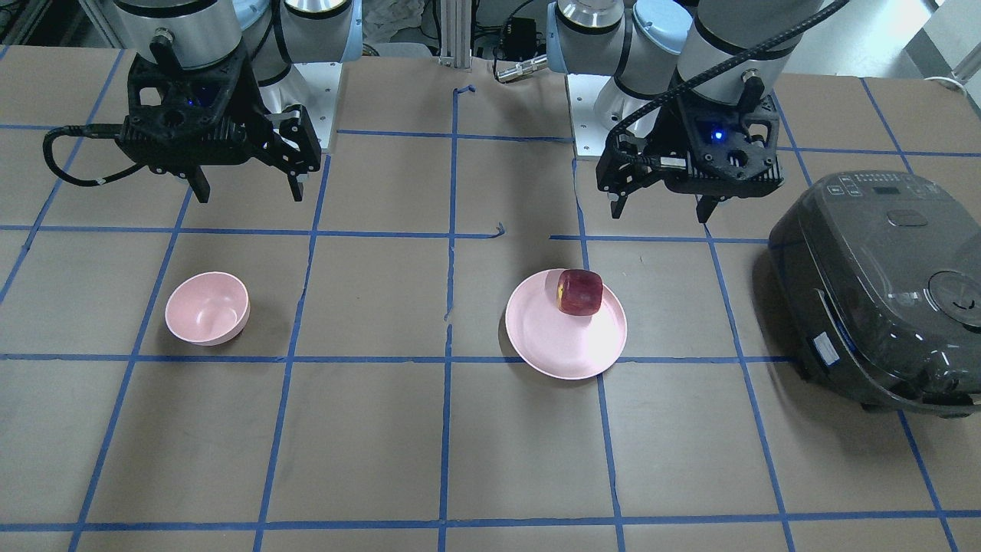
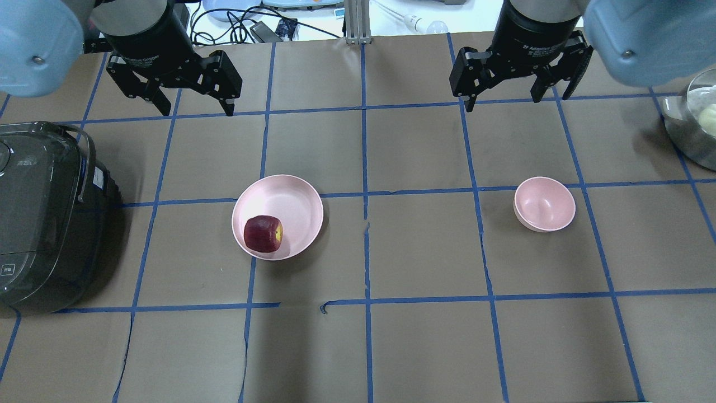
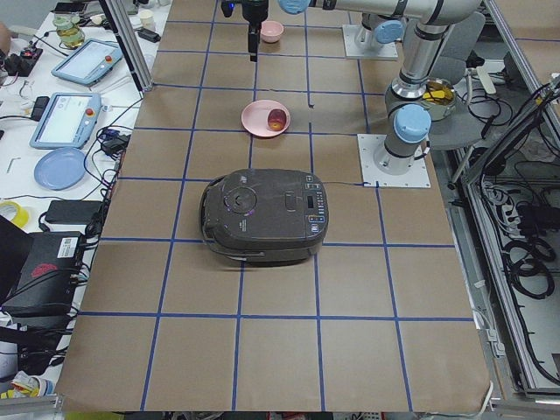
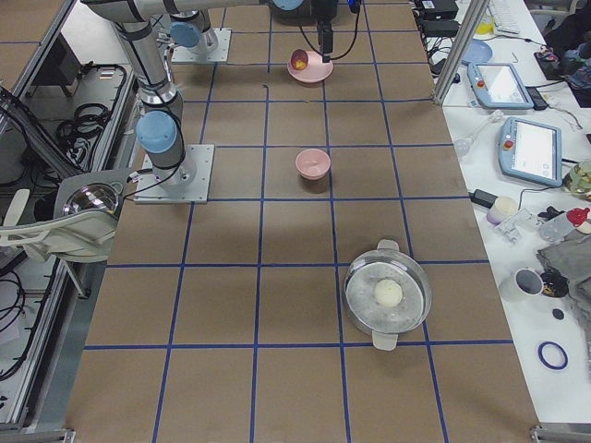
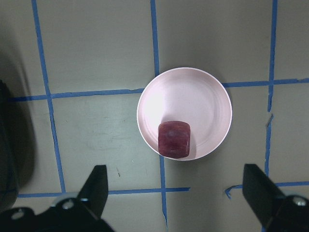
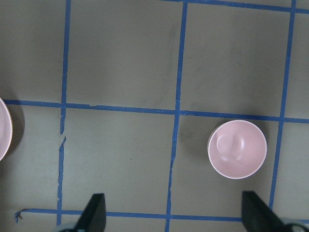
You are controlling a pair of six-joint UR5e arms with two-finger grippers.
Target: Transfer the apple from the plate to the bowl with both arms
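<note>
The dark red apple [image 2: 263, 233] with a yellowish patch lies on the near edge of the wide pink plate [image 2: 285, 198]; both also show in the front view, apple [image 1: 580, 291] and plate [image 1: 563, 341], and in the left wrist view, apple [image 5: 174, 139] and plate [image 5: 186, 101]. The small deep pink bowl [image 2: 544, 203] stands empty to the right; it also shows in the front view [image 1: 207, 307] and the right wrist view [image 6: 237, 149]. My left gripper [image 2: 198, 110] hangs open and empty high above the table, beyond the plate. My right gripper [image 2: 512, 101] hangs open and empty, beyond the bowl.
A dark grey rice cooker [image 2: 39, 212] stands at the table's left end, close to the plate. A metal pot [image 2: 693, 120] holding a pale ball stands at the far right edge. Blue tape lines grid the brown table.
</note>
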